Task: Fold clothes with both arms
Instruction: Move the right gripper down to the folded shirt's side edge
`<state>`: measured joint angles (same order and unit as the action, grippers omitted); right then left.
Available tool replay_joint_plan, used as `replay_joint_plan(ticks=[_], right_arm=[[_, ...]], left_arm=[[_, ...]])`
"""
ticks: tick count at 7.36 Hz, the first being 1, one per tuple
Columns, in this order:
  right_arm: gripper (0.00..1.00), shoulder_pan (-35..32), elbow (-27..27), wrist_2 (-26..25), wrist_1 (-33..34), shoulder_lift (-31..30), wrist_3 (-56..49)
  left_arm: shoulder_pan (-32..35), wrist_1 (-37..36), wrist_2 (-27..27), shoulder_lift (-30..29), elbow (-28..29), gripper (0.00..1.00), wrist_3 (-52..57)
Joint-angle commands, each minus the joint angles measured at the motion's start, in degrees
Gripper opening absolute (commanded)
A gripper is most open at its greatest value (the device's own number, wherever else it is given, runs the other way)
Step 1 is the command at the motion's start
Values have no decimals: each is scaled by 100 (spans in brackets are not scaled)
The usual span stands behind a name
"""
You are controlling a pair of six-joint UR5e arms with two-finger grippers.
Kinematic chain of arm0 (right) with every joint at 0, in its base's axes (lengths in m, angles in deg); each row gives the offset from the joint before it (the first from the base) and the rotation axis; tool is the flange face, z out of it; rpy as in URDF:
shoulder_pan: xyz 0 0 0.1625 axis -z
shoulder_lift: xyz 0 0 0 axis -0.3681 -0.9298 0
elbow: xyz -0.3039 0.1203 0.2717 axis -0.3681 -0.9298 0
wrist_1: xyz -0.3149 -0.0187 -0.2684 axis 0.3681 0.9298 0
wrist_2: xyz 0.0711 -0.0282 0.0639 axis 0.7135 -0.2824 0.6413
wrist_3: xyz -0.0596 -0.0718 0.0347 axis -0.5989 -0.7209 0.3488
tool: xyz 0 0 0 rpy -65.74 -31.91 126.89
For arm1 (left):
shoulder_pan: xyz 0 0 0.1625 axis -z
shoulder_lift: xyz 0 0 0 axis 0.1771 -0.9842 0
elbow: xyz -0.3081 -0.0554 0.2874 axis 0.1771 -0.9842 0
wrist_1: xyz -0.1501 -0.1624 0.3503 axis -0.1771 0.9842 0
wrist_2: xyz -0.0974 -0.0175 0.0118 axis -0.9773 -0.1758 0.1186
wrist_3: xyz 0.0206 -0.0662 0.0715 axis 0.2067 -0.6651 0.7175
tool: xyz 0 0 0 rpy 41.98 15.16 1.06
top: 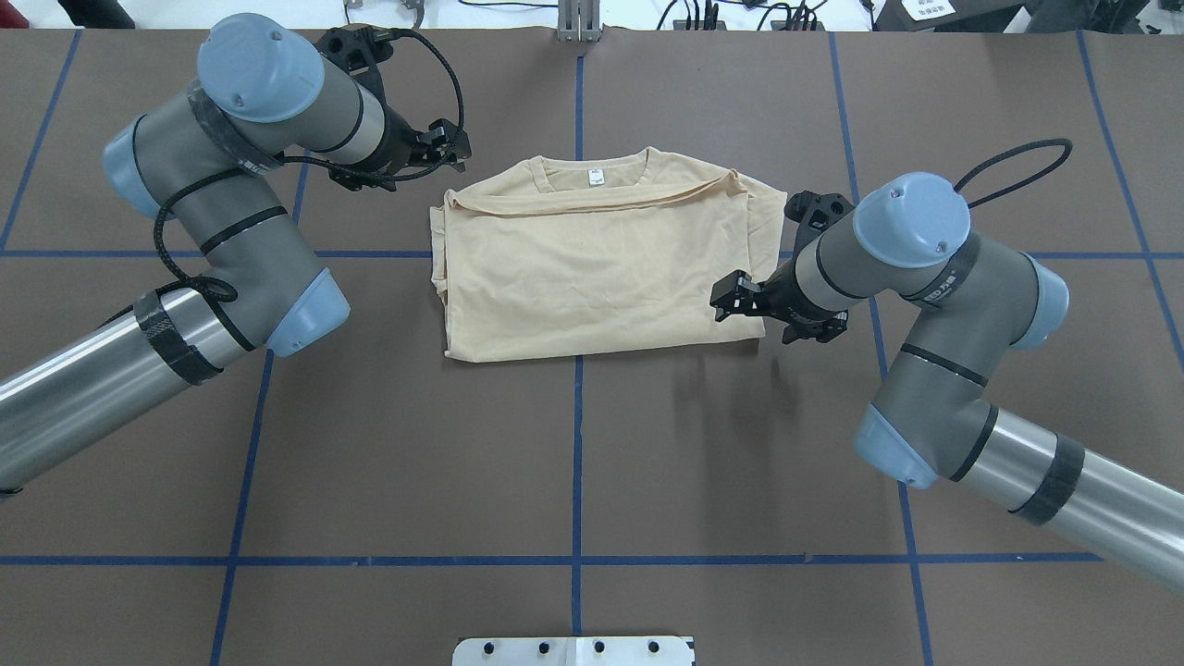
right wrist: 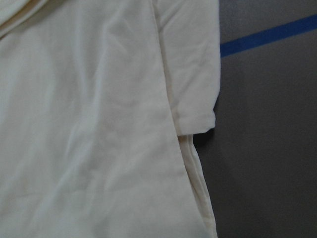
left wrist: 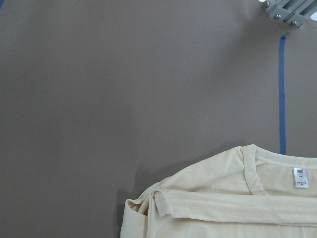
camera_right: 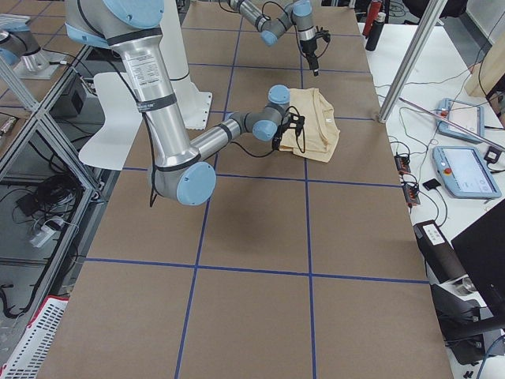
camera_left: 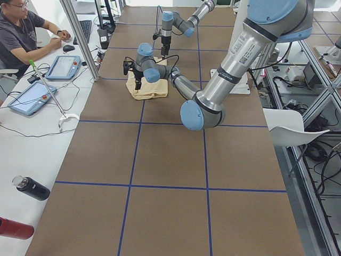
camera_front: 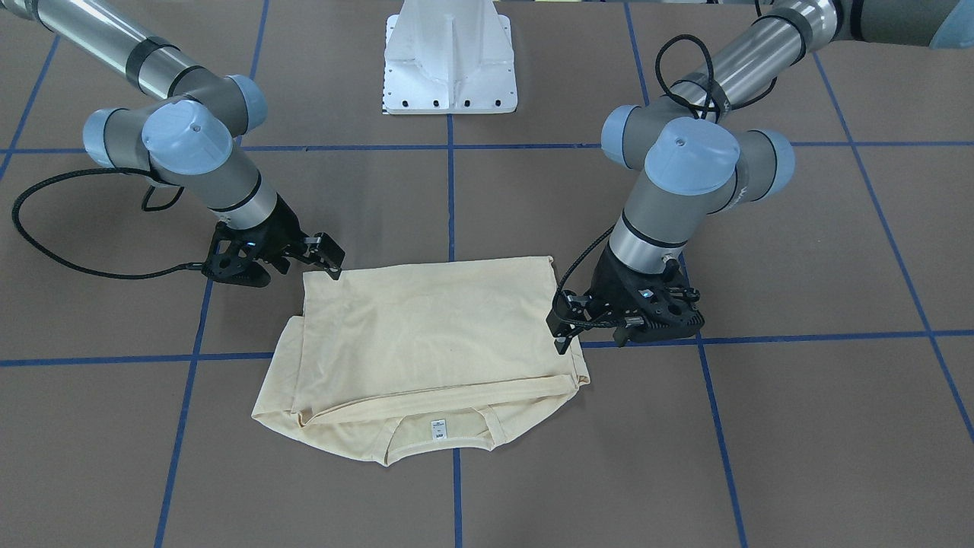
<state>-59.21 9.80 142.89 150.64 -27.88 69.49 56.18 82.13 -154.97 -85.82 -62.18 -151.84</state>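
The pale cream-yellow shirt [top: 592, 277] lies folded into a flat rectangle on the brown table, its collar and white neck tag [top: 596, 176] on the far side. The print is hidden. It also shows in the front-facing view [camera_front: 426, 335] and in both wrist views [left wrist: 237, 198] [right wrist: 99, 124]. My left gripper [top: 450, 148] hovers just off the shirt's far left corner, empty, with jaws that look parted; it also shows in the front-facing view [camera_front: 563, 335]. My right gripper [top: 735, 301] hovers over the shirt's near right edge, empty and seemingly open; it also shows in the front-facing view [camera_front: 331, 262].
The white pedestal base [camera_front: 450, 61] stands at the robot's side of the table. Blue tape lines [top: 577, 444] grid the brown tabletop. In the left side view an operator [camera_left: 21, 32] sits at a side bench with tablets [camera_left: 64, 66] and bottles [camera_left: 31, 188].
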Motion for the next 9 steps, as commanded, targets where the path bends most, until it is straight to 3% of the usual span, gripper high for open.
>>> replay_joint_plan(ticks=[1,4,5,9], right_arm=[[96,123,-123,-221,4,56,19],[92,27,-141,-230,4,100,2],[85,26,-150,-230,12,100,10],[82,26,-193,-230,13,126,19]], left_arm=[[-10,-36,33,101,-95,96,-1],[-54,-19,103,171,-78,96,8],[-54,-19,103,172,-87,96,17],[-63,-19,191,180,-87,96,17]])
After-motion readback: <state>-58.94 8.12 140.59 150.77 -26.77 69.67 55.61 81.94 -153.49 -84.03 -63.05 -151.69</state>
